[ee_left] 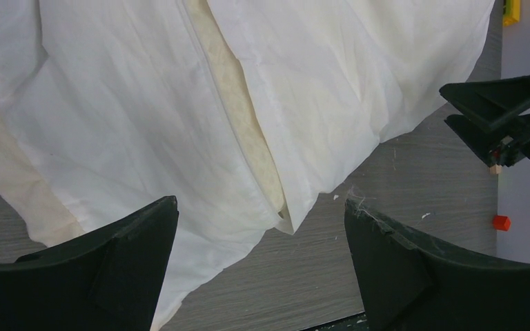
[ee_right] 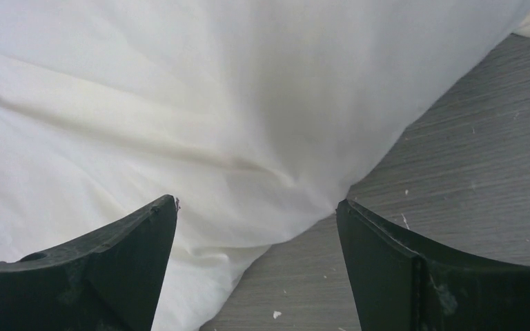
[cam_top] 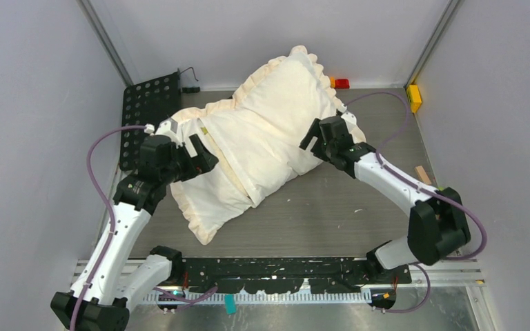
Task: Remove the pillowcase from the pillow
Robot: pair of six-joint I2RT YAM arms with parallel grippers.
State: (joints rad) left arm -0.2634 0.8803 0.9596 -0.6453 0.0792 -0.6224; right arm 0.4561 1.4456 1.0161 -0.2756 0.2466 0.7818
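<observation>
The off-white pillowcase (cam_top: 269,131) with its frilly border lies diagonally across the table, still round the plump pillow. A strip of the pale yellow dotted pillow (ee_left: 238,117) shows through the overlapping slit in the cloth. My left gripper (cam_top: 203,155) hovers at the case's left side near that slit, open, with nothing between its fingers (ee_left: 259,203). My right gripper (cam_top: 310,136) is at the case's right edge, open and empty (ee_right: 257,201), with cloth under its left finger and bare table under its right finger.
A black perforated plate (cam_top: 150,110) stands at the back left. A red block (cam_top: 342,83) and a yellow block (cam_top: 414,96) lie by the back wall. A small wooden piece (cam_top: 422,174) lies at the right. Walls close in three sides.
</observation>
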